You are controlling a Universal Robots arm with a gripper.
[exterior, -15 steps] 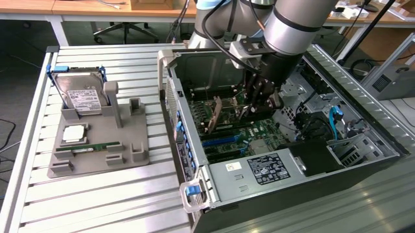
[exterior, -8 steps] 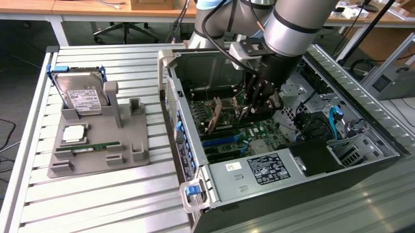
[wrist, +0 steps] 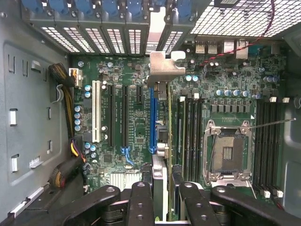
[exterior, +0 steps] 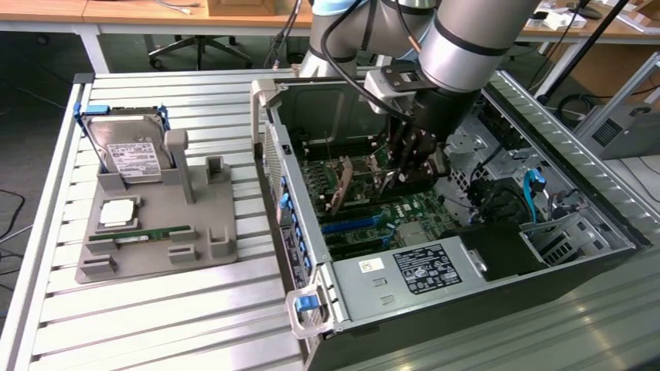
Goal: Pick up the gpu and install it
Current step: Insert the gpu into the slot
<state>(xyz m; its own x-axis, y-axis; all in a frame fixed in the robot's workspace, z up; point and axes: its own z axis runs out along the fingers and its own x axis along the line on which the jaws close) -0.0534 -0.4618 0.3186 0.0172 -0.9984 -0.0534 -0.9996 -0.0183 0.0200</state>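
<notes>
1. The surface [exterior: 154, 317] is a table of pale metal slats running across it, with raised rails along its edges.
2. A grey moulded parts holder [exterior: 206, 232] lies flat on the surface, toward the edge at the exterior view's left.
3. An open computer tower case [exterior: 309, 255] lies on its side on the surface, just beside the holder, toward the edge at the exterior view's right; its open side faces up.
4. Bare slats show between the holder and the near edge, and along the far edge behind both.
</notes>
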